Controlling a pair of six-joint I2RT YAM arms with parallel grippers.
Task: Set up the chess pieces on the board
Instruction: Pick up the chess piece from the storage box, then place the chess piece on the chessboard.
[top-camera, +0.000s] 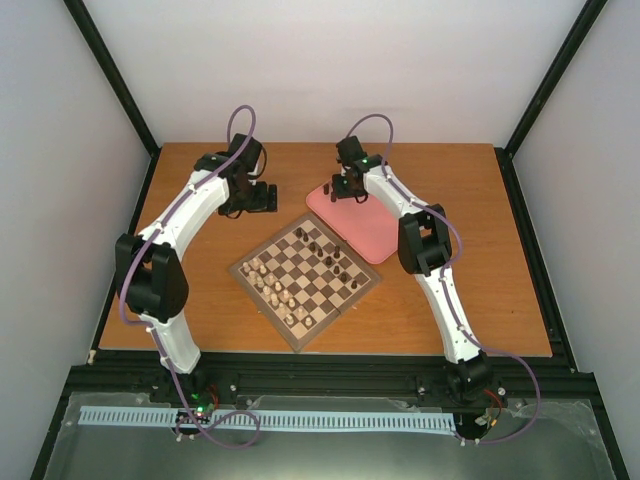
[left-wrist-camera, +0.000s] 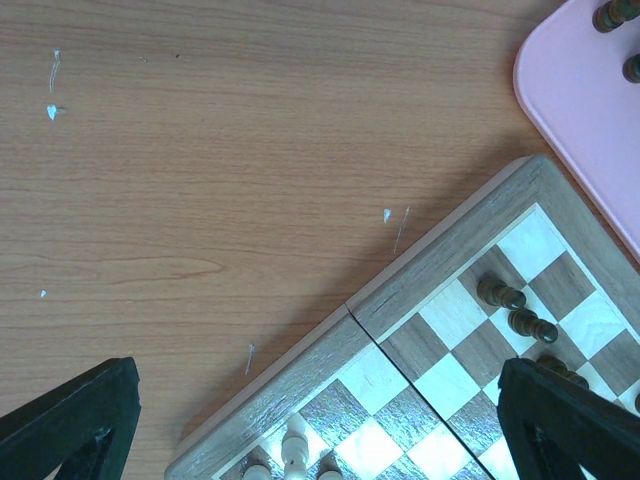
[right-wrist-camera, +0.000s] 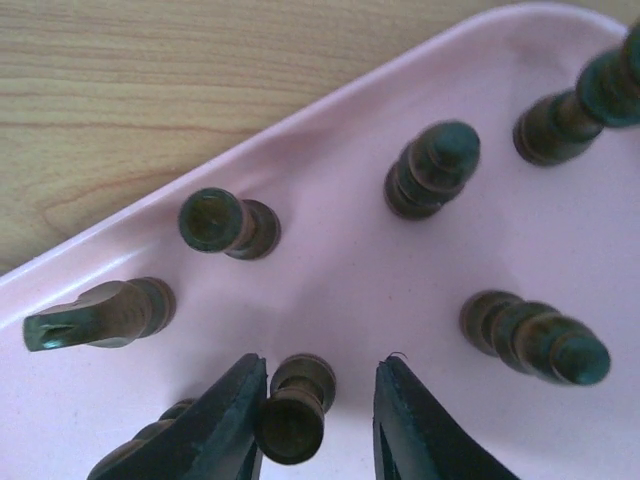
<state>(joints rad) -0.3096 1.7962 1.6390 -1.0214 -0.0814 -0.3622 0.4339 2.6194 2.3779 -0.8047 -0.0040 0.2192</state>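
Note:
The board (top-camera: 305, 275) lies diagonally mid-table, with pale chessmen on its left side and several dark chess pieces (top-camera: 330, 255) on its right. More dark pieces stand on the pink tray (top-camera: 360, 228). My right gripper (right-wrist-camera: 320, 375) is closing low over the tray. One dark piece (right-wrist-camera: 293, 408) stands between its jaws, against the left finger (right-wrist-camera: 225, 415) and apart from the right one. Other dark pieces (right-wrist-camera: 430, 168) stand around it. My left gripper (left-wrist-camera: 318, 375) is wide open and empty above bare table, left of the board's far corner (left-wrist-camera: 440, 300). A few dark pieces (left-wrist-camera: 515, 308) show at that corner.
Pale chessmen (left-wrist-camera: 295, 440) stand at the board's left edge. The pink tray's corner (left-wrist-camera: 580, 110) shows in the left wrist view. Bare wooden table (top-camera: 480, 220) surrounds the board. White walls and black frame posts enclose the table.

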